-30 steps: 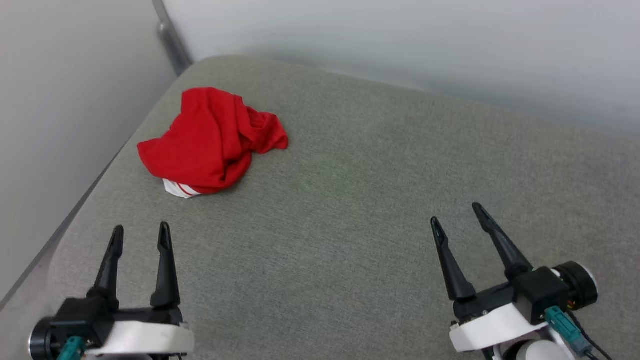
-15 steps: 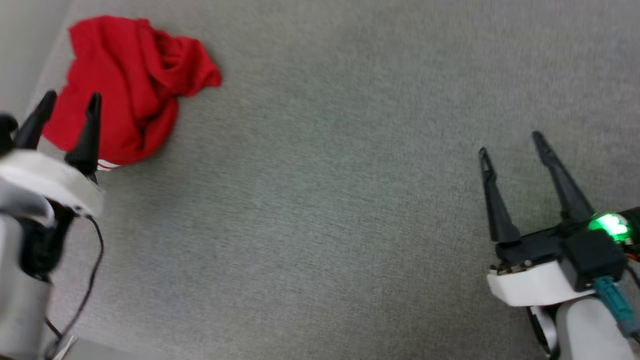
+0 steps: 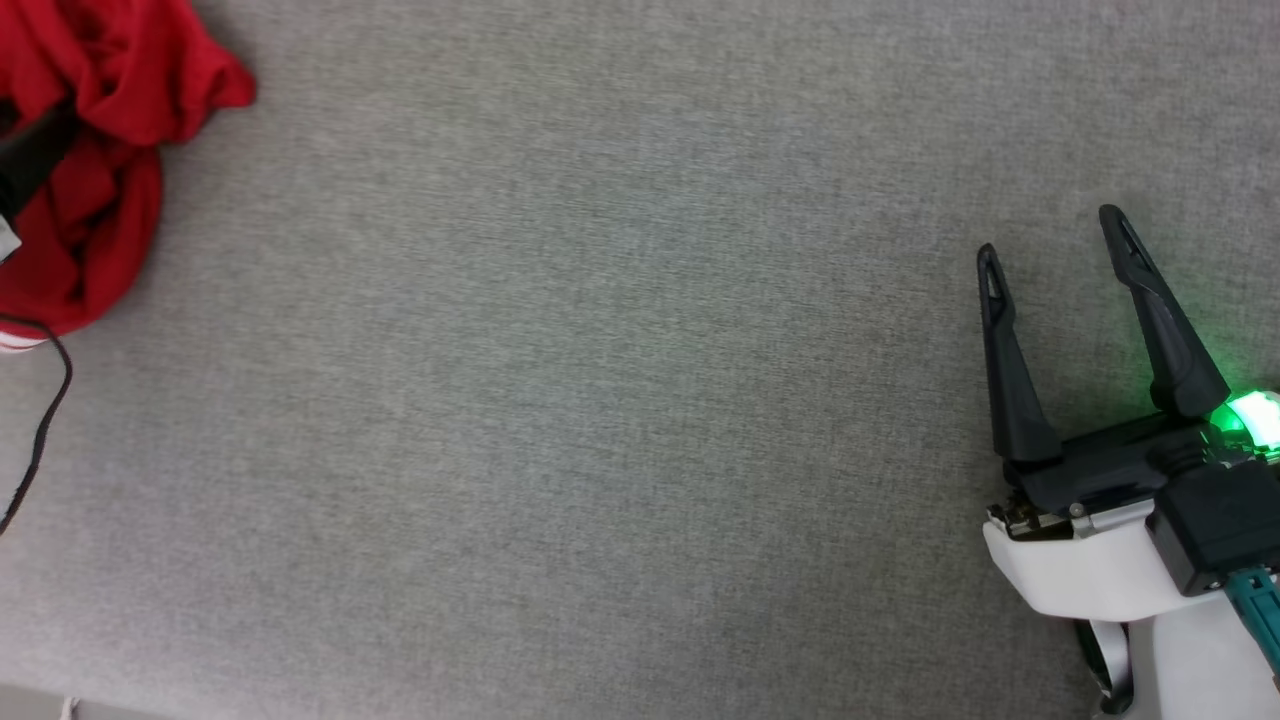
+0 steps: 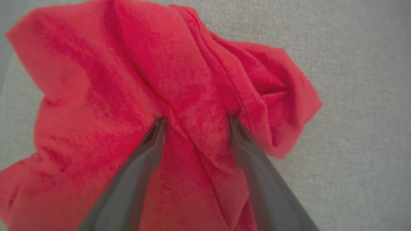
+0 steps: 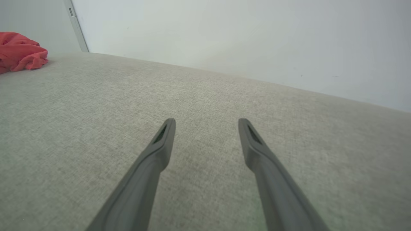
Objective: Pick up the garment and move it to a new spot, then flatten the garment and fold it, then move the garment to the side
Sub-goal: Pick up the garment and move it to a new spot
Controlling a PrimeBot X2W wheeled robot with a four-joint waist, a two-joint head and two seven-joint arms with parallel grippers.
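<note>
The garment [image 3: 90, 150] is lying crumpled in a red heap at the upper left of the head view, on the grey upholstered surface [image 3: 600, 400]. A sliver of white striped trim [image 3: 15, 342] is peeking out at its lower edge. No print is showing, as it is all bunched.

In the left wrist view the left gripper [image 4: 196, 120] is hanging right over the heap with its fingers spread wide apart. They are straddling a raised ridge of folds, with nothing clamped. The tips are looking level with the cloth, but I cannot tell whether they are actually touching it.

The right gripper [image 3: 1055, 230] is sitting at the lower right of the head view, well apart from the garment. Its fingers are also spread and empty over bare fabric, and a green light [image 3: 1250, 412] is glowing on its body.

Handling judgement:
- **Feel:** it is looking light, soft and limp, not fragile and not slippery. It will likely be draping and dangling once lifted, so it is not going to hold its shape.
- **Where to grip:** the thick fold ridge between the left fingers is looking like the best pinch spot, since several layers mean less chance of slipping out.
- **Risk:** a grab on the thin loose flap at the right of the left wrist view would probably be dragging the heap rather than lifting it.
</note>
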